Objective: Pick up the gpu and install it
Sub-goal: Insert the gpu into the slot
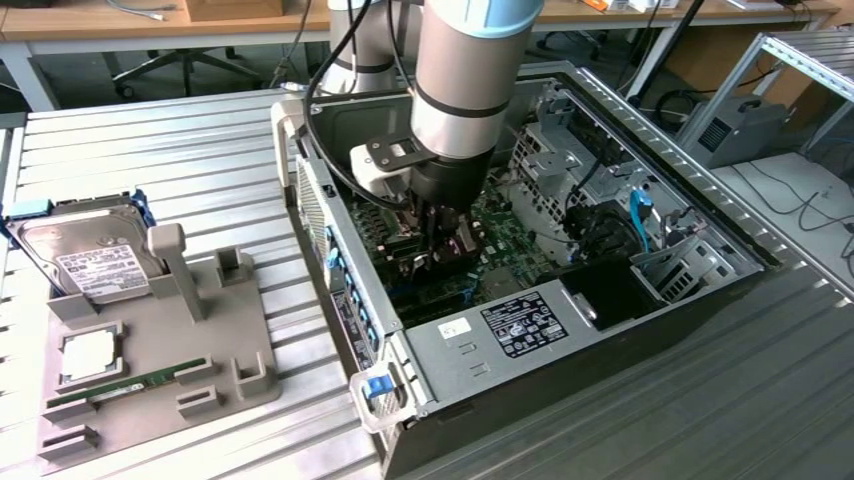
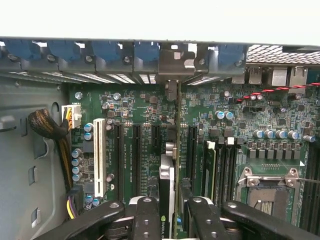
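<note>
In the wrist view the gpu [image 2: 171,165] is seen edge-on, a thin card with a silver cooler, standing upright over the green motherboard [image 2: 140,115] between the black expansion slots [image 2: 136,150]. Its metal bracket end [image 2: 175,62] reaches the case's rear wall among the blue slot clips. My gripper [image 2: 170,212] is shut on the card's near end, one black finger [image 2: 146,215] on each side. In the exterior view my gripper [image 1: 434,248] is lowered deep inside the open computer case [image 1: 534,330], right above the motherboard.
At the exterior view's left a grey fixture [image 1: 227,340] carries a silver hard drive [image 1: 87,255], a processor chip [image 1: 91,355] and a narrow green memory stick [image 1: 127,383]. Drive cages and cables [image 1: 627,215] line the case's far side. A braided cable bundle [image 2: 47,125] lies beside the slots.
</note>
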`<state>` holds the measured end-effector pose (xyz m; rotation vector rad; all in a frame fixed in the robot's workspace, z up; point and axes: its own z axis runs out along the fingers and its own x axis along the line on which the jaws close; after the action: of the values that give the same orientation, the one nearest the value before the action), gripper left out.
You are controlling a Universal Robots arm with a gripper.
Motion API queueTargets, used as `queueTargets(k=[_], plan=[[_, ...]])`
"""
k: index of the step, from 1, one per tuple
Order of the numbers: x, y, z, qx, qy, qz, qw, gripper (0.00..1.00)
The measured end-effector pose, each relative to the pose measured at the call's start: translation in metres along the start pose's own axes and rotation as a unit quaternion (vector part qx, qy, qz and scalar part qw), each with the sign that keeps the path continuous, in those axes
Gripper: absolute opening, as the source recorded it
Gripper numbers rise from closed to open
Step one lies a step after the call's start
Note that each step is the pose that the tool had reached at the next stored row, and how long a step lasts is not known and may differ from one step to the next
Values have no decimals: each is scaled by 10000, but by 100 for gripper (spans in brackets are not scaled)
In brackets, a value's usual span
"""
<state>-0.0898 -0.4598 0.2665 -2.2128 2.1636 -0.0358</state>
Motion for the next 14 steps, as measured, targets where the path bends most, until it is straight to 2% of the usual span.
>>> queueTargets(k=[14], plan=[[-21,0,0,0,2,44,10000,27]])
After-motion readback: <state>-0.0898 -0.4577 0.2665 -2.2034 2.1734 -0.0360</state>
